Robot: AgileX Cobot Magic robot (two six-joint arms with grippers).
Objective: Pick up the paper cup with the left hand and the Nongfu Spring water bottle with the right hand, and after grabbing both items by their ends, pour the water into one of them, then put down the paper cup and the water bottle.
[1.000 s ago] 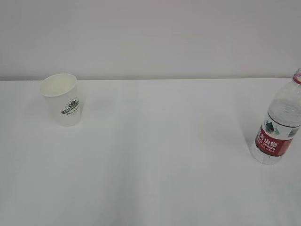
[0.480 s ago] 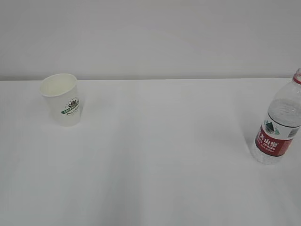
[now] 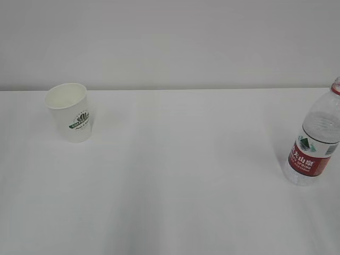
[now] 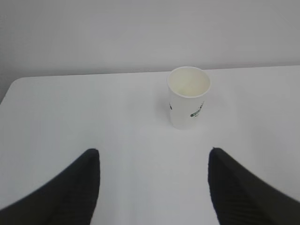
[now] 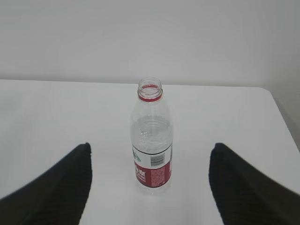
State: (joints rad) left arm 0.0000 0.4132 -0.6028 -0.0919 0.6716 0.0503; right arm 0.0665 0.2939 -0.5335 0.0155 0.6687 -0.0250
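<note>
Cup (image 3: pixel 69 111) upright near the counter's (image 3: pixel 175 175) far left edge, mouth open, green logo facing the near side. Bottle (image 3: pixel 315 139) upright at the right edge, uncapped, red label on its lower body, partly cut off in the exterior view. Left gripper (image 4: pixel 153 161) hangs short of the cup, dark fingers (image 4: pixel 70 192) spread wide, holding nothing. Right gripper (image 5: pixel 150 157) faces the bottle, fingers (image 5: pixel 248 190) spread wide on either side, not touching it. Both items well apart, resting on the counter.
</note>
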